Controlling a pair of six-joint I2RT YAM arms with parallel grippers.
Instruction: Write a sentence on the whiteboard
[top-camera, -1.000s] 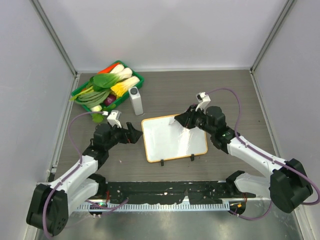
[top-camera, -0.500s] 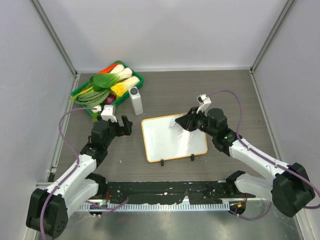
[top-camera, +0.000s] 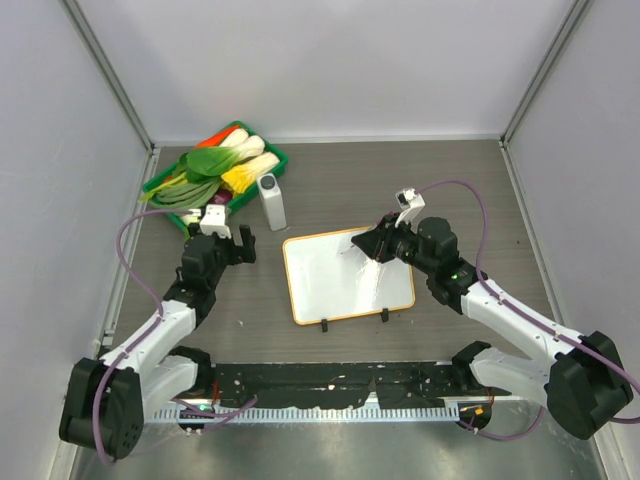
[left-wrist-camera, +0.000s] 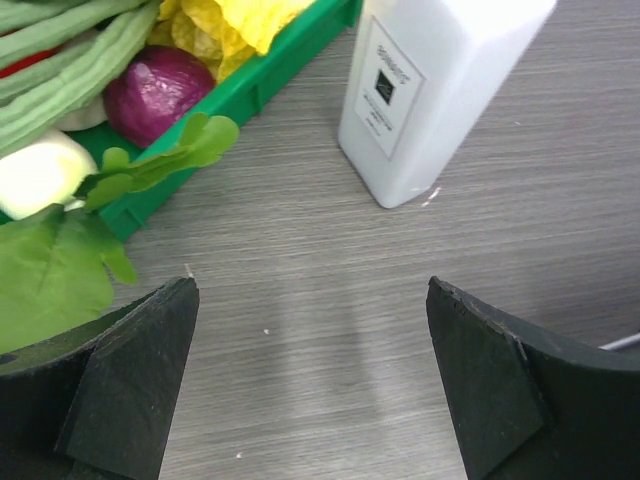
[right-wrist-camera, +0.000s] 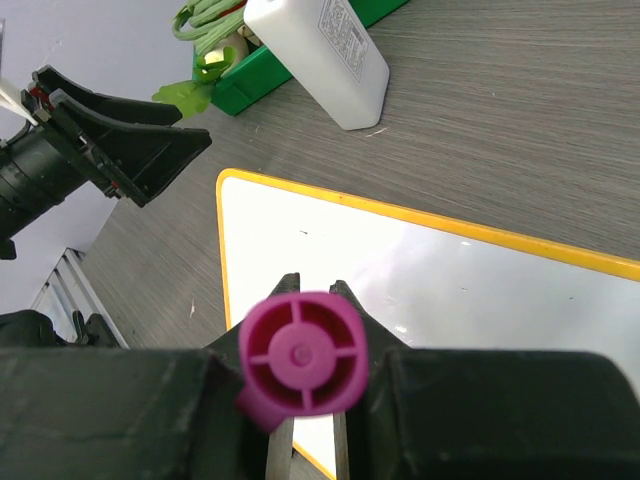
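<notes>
Far left: green tray (top-camera: 277, 160) of vegetables (top-camera: 214, 166) at the back corner of the table, well apart from the work area. Left gripper (left-wrist-camera: 311, 298) stands released, jaws wide with nothing between them, over bare tabletop just short of the tray and the white bottle (top-camera: 271, 201). The left arm is folded low, with its wrist turned toward the tray, and is moving that way. Centre: the whiteboard (top-camera: 340, 288) lies flat and slightly skewed, with its two clip feet (top-camera: 323, 324) on the near edge. No writing can be made out on it from above. Right gripper (top-camera: 374, 244) is clenched on a pink marker (right-wrist-camera: 303, 357); the wrist view looks down on the marker's butt end, so the marker points down at the board. The right arm reaches forward and inward, its forearm sloping down to the board's far right corner. Contact of the tip with the board cannot be told. Judgement: writing is at or near its start.
</notes>
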